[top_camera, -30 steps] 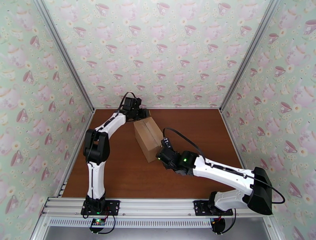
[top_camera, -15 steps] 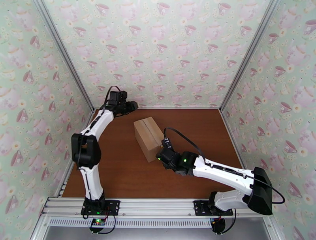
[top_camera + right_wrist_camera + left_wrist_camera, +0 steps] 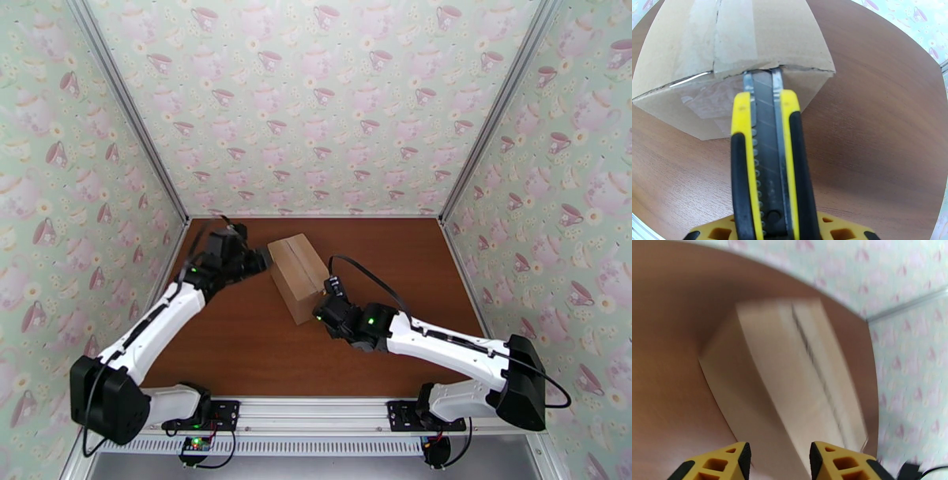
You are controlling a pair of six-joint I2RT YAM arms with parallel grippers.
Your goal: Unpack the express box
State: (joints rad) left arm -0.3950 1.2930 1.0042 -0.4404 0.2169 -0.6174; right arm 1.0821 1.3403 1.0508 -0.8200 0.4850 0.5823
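Centre frame: right claw (image 3: pixel 326 298) grips a knife (image 3: pixel 766 158) at the box (image 3: pixel 299 272) seam; left claw (image 3: pixel 778 461), open and empty, braces nothing, so the box may skid.

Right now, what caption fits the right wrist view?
Yellow knife, blade out, tip at the top edge of the taped box.
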